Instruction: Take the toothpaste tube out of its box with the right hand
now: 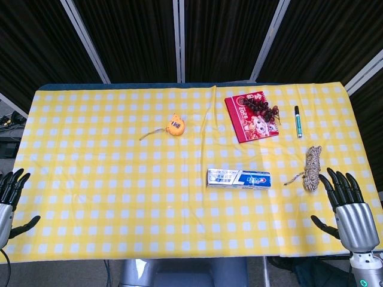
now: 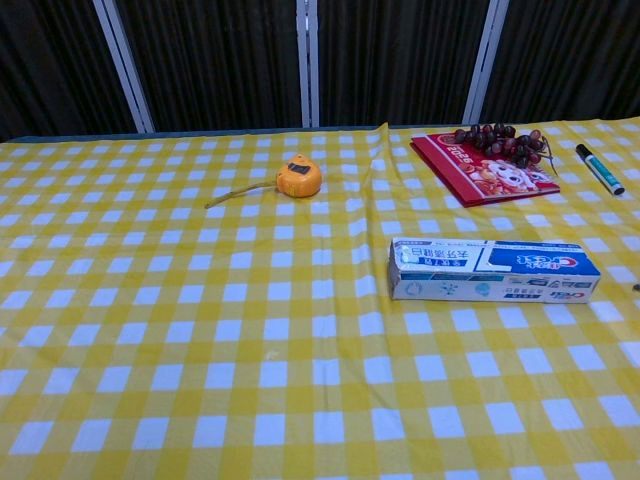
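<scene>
The toothpaste box [image 1: 238, 178] lies flat on the yellow checked tablecloth, right of centre, long side across the table; its blue and white face shows in the chest view [image 2: 494, 270]. The tube itself is hidden inside. My right hand [image 1: 348, 209] hovers at the table's front right corner, fingers spread and empty, well right of the box. At the front left edge, my left hand [image 1: 9, 200] is likewise spread with nothing in it. Neither hand appears in the chest view.
An orange tape measure [image 1: 175, 126] sits left of centre toward the back. A red booklet [image 1: 250, 118] with dark grapes [image 1: 263, 108] on it lies behind the box, a marker pen [image 1: 298, 121] to its right. A rope coil [image 1: 311, 167] lies between box and right hand.
</scene>
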